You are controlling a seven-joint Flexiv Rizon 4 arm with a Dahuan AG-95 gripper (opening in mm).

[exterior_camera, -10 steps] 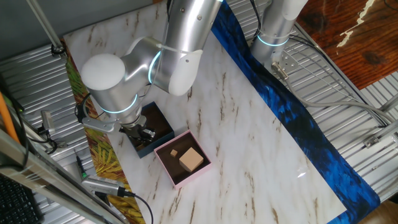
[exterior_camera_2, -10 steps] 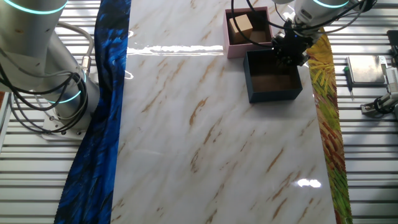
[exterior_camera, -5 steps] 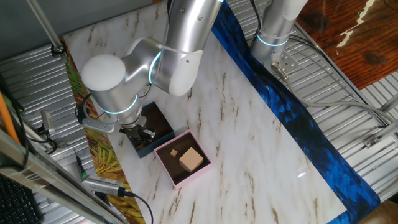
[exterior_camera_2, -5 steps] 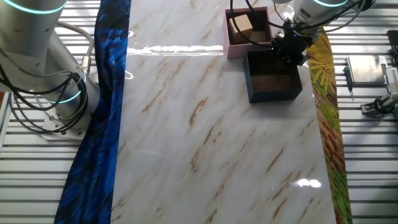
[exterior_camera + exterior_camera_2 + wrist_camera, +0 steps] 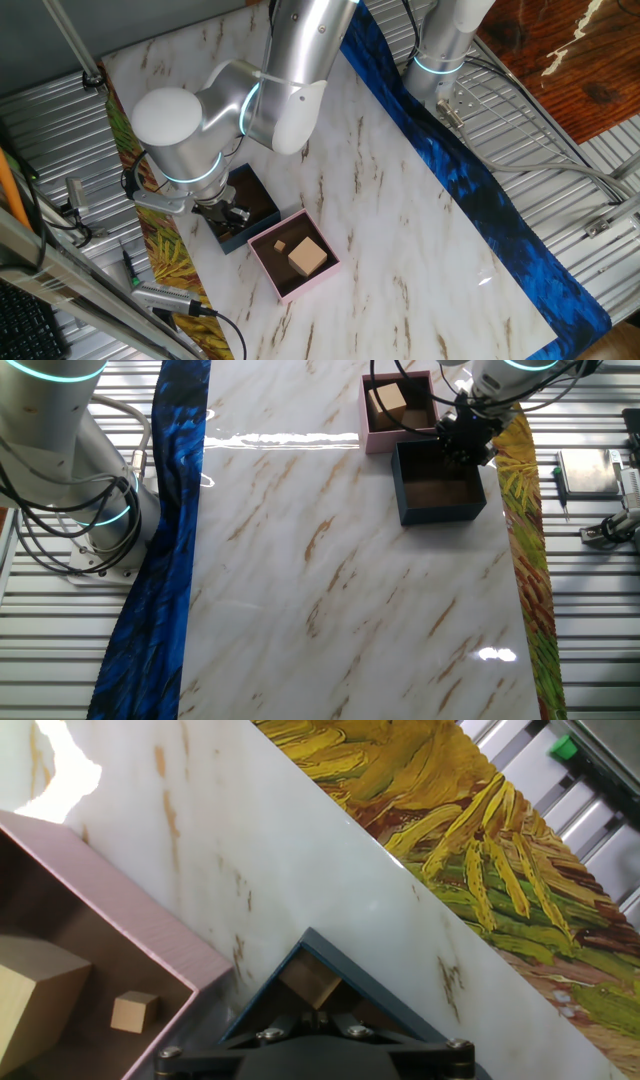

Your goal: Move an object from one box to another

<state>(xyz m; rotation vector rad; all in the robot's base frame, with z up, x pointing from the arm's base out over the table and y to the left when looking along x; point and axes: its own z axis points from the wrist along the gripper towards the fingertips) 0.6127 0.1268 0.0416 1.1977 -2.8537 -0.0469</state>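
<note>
The dark navy-blue box (image 5: 262, 190) (image 5: 440, 508) stands on the marble table, touching the pale pink box (image 5: 292, 293) (image 5: 372, 420). My gripper (image 5: 226, 213) (image 5: 466, 438) (image 5: 315, 1017) reaches down into a corner of the navy box. In the hand view its fingers stand close together against a small tan wooden block (image 5: 308, 982) wedged in that corner (image 5: 305, 942). The pink box (image 5: 130, 915) holds a large wooden block (image 5: 307, 257) (image 5: 30, 995) and a small wooden cube (image 5: 281, 244) (image 5: 133, 1011).
A yellow-green patterned cloth (image 5: 480, 850) (image 5: 525, 540) lines the table edge beside the boxes. A blue cloth strip (image 5: 160, 560) runs along the opposite edge. A second robot arm's base (image 5: 80, 490) stands beyond it. Metal slats (image 5: 560, 150) surround the table.
</note>
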